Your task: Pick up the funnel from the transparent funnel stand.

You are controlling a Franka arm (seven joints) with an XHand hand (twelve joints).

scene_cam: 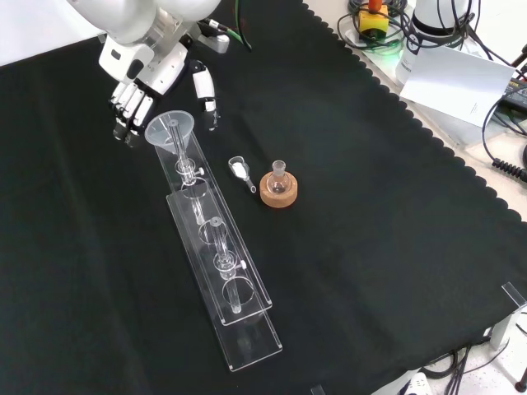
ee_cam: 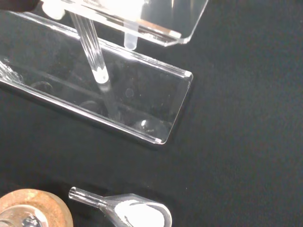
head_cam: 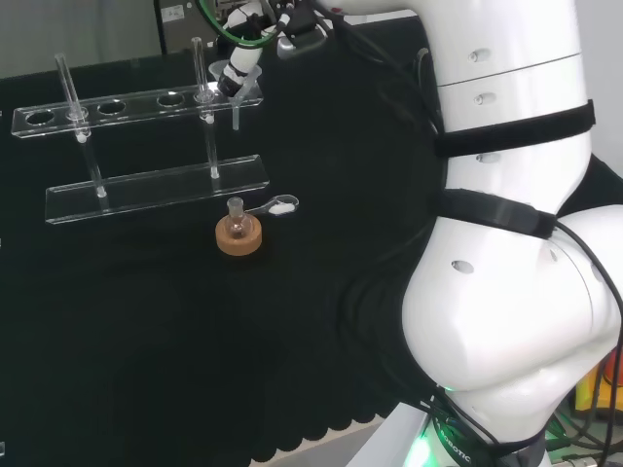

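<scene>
The hand (scene_cam: 144,82) is right at the funnel (scene_cam: 170,129) now, fingers on one side and the thumb on the other, set apart around the rim rather than closed on it. Whether anything touches yet, I can't tell. The funnel sits in the end hole of the transparent funnel stand (scene_cam: 235,300), its stem hanging down through the upper shelf, towards the far edge of the table (scene_cam: 395,247) in the front view. That upright seat suggests a straight lift out. Just beside the stand lie a small glass scoop (scene_cam: 241,172) holding white powder and a little flask (scene_cam: 278,174) on a cork ring (scene_cam: 278,193), both clear of the hand's approach.
</scene>
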